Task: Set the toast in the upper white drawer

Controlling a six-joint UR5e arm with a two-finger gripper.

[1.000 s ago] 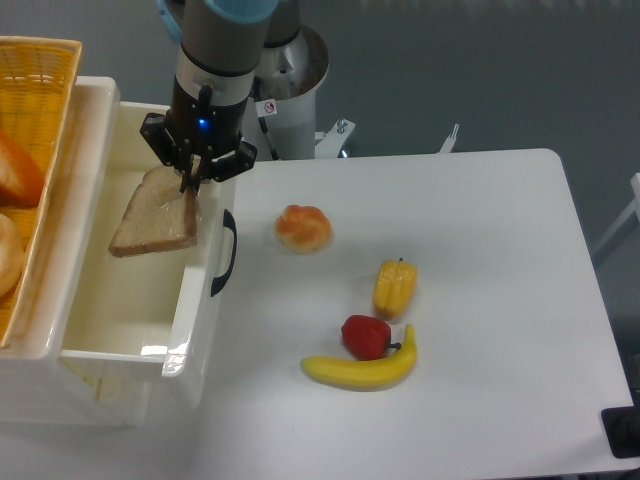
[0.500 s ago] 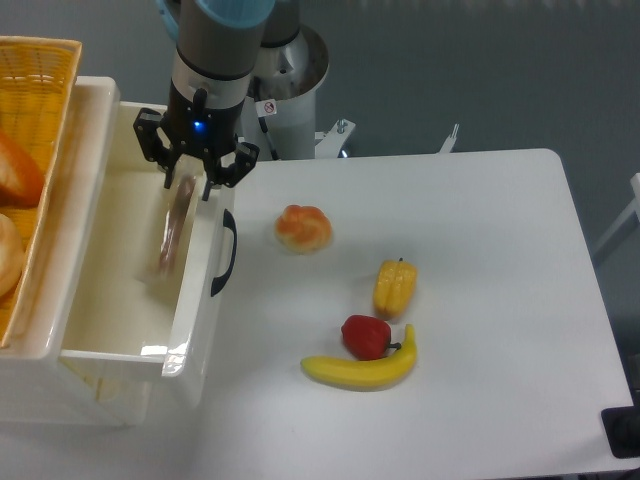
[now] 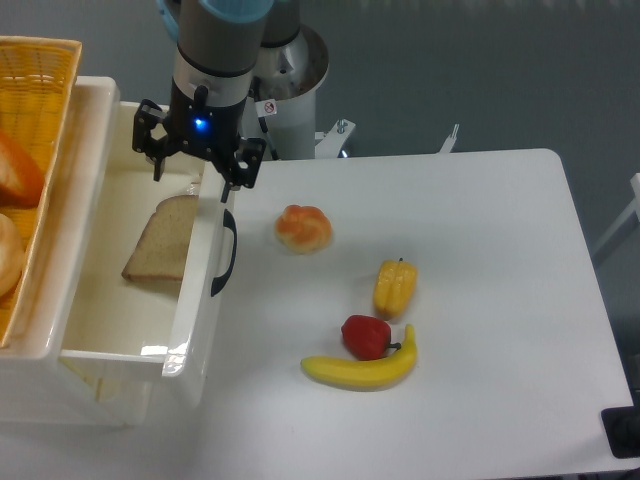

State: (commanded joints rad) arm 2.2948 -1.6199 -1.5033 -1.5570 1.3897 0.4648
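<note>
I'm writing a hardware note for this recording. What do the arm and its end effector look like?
The arm is a thick grey cylinder with a light blue cap at the top joint. Below it sits a black wrist section with a small glowing blue light. The end effector is black, with two angular fingers spread from a black body. A loose black cable shows beside the arm.

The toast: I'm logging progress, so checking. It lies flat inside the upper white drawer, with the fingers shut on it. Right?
Not quite. The toast does lie flat inside the upper white drawer, but the camera view shows the gripper open above it, fingers spread and off the slice.
</note>
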